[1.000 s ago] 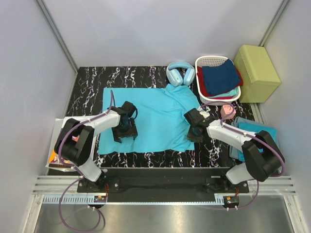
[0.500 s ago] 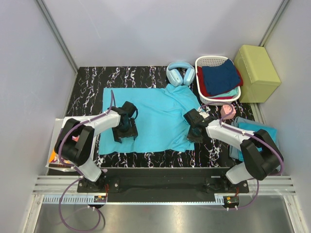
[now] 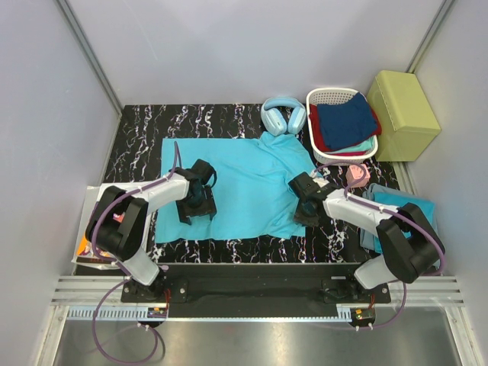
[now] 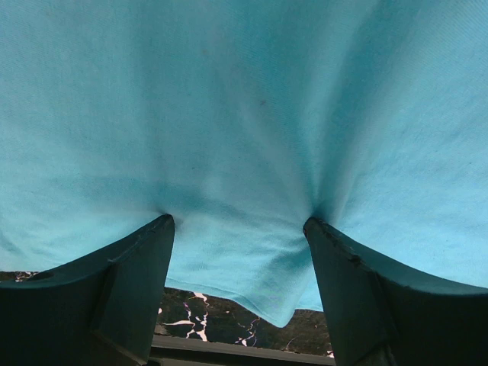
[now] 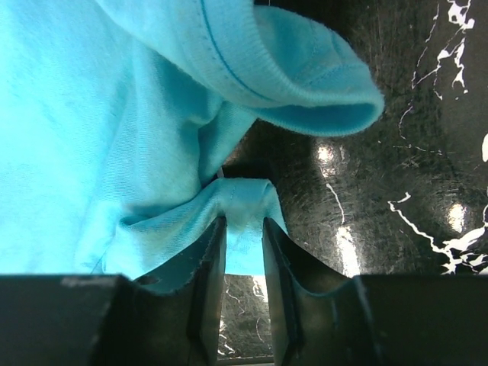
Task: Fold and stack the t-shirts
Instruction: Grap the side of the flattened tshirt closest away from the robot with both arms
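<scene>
Counter (image 3: 137,152) black marbled, grey walls (image 3: 229,46) around. T-shirt (image 3: 244,187) spread flat mid-counter. Basket (image 3: 332,93) clothes heaped, lower ones hidden. Left pincer (image 4: 240,225) wide, tips on cloth. Right pincer (image 5: 244,225) narrow, shirt fold between fingers; whether gripped, cannot tell.

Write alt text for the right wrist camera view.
The right gripper has its two dark fingers narrowly apart around a bunched fold of a turquoise-blue t-shirt; whether it grips the cloth is unclear. Above, the shirt's hemmed edge curls over the black white-veined tabletop.
</scene>
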`<state>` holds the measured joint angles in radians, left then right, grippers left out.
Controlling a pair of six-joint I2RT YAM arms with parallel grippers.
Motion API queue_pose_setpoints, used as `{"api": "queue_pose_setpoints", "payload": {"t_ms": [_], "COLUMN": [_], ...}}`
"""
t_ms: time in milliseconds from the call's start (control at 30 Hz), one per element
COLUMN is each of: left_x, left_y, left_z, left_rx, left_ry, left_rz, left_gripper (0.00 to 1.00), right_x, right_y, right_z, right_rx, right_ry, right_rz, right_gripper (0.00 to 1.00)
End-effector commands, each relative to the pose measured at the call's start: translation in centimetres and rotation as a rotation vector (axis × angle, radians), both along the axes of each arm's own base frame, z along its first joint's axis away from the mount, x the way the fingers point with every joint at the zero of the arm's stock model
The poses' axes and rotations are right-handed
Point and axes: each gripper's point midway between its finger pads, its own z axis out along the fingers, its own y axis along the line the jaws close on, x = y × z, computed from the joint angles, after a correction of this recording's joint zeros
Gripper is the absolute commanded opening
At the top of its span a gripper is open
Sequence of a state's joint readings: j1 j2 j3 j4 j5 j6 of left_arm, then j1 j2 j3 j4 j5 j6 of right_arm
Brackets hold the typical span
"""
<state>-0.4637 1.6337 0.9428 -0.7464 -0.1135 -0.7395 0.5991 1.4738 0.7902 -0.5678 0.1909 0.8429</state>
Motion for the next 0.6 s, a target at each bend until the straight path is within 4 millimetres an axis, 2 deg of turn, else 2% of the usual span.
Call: {"api": "queue_pose_setpoints", "payload": {"t_ms": [0,433,500,567], "left_x": [0.03,0.21,0.22,0.20], "left_y": [-0.70,-0.82,-0.87,-0.82], "left_z": [-0.16,-0.21,-0.14,-0.14], "left_rx": [-0.018,-0.017,-0.020,-0.017], "left_ry": [-0.001,-0.001,-0.002,-0.001], "left_rz": [0.001,-0.005,-0.004,-0.005], "left_gripper": [0.75,0.75,0.75,0.75], "right_x": [0.34,0.56,0.55,0.58], "right_y": [-0.04,0.11,0.13,0.09], "right_z": [0.04,0.67,0.78,0.89], "right_rx": [0.009,0.021,0.022,0.022], "right_ry": [-0.018,-0.031,-0.035,-0.039], "right_rz": [-0.015,-0.014,-0.015,-0.016], "right_gripper": [0.30,0.08,0.01,0.00]}}
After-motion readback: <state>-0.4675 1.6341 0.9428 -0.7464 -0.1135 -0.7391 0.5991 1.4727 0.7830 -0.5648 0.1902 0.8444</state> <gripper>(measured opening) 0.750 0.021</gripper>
